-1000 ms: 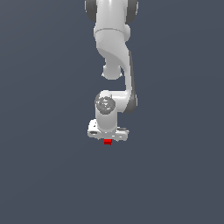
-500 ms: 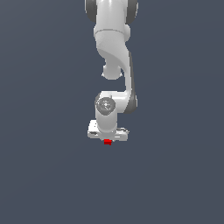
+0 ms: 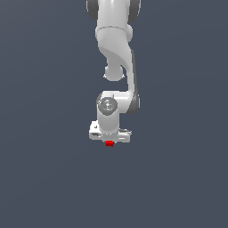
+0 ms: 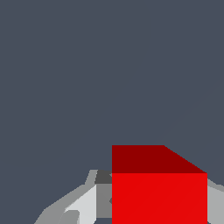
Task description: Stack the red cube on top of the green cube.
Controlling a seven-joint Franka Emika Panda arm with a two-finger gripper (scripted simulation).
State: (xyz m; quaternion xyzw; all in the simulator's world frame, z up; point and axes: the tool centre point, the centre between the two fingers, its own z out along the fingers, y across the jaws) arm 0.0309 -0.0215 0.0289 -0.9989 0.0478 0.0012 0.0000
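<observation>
1. In the wrist view, nearest the camera, the red cube fills the lower part of the picture. Its bright front face is cut off by the frame's edge, and its darker top face slopes back to a clean far edge.
2. The cube sits in the end effector. A pale grey finger lies against one side of it, and a sliver of the other finger shows at the opposite side. The end effector is closed around the red cube.
3. Past the cube's far edge the wrist view shows only flat, even slate-grey bench, right out to the frame's borders.
4. In the exterior view the red cube appears as a small red patch just under the middle of the white end effector, partly hidden by its body.
5. The end effector hangs from the wrist joint. Above that, the white arm rises to the picture's upper edge, where it is cropped.
6. On both the exterior view's left and right of the end effector, and below it, the grey bench spreads plain and uniform to every edge of the frame.
7. Whether the cube rests on the bench or hangs just above it cannot be told from these views.
8. The green cube shows in neither picture.
</observation>
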